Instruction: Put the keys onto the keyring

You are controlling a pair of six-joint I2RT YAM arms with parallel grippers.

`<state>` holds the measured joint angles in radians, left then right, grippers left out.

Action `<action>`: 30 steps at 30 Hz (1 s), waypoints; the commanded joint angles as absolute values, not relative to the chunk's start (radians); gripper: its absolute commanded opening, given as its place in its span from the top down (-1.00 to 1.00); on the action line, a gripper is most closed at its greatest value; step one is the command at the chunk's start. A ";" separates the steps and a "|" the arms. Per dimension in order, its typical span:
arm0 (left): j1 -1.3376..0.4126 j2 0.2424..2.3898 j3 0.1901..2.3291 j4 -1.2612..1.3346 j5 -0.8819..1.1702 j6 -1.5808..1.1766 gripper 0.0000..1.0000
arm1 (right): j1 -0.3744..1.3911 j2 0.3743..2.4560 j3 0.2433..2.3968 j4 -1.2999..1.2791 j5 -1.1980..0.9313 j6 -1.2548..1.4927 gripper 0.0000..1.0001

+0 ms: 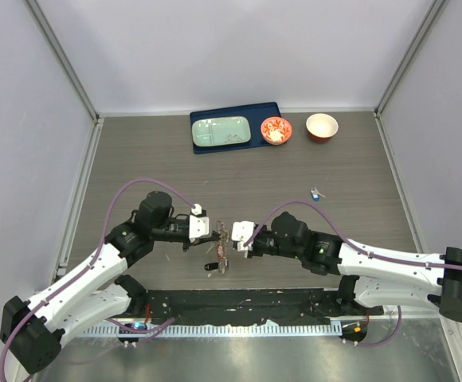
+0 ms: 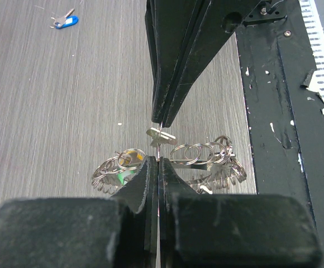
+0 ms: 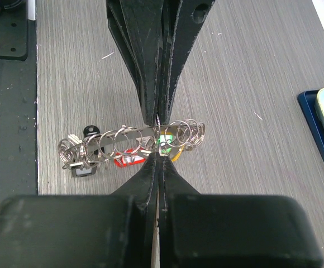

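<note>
**Both grippers pinching the keyring, lower middle of the table**

In the overhead view the two arms are reaching in from the lower corners and meeting tip to tip just below the centre of the frame. The left gripper (image 1: 217,231) is coming in from the left side and the right gripper (image 1: 237,239) from the right side, with the keyring (image 1: 221,247) sitting between them.

In the right wrist view the keyring (image 3: 139,130) is showing edge-on as a thin grey strip running across the middle of the frame. The right gripper (image 3: 158,159) is rising from the bottom edge with its fingers pressed together on a thin wire ring that stands out from that strip. The left gripper (image 3: 157,120) is coming down from the top edge and is nipping the same ring from the opposite side in the same way. Many small wire loops are hanging along the strip, and keys (image 3: 125,160) with red, green and yellow heads are dangling under it.

A blue key (image 1: 316,192) is lying alone on the table (image 1: 135,159), well apart, right of centre. A tray (image 1: 203,119) carrying a plate (image 1: 221,131) is sitting at the top edge, with two bowls (image 1: 276,130) to its right.
</note>
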<state>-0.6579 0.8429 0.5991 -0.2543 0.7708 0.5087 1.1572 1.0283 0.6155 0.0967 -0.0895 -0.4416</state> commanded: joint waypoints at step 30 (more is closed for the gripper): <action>-0.653 0.841 0.615 -0.201 0.805 0.511 1.00 | 1.161 1.045 0.669 0.158 -0.121 -0.434 0.99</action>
<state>-0.6579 0.8429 0.5991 -0.2546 0.7712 0.5079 1.1572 1.0412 0.6193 0.0982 -0.0959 -0.4416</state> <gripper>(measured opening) 0.013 0.031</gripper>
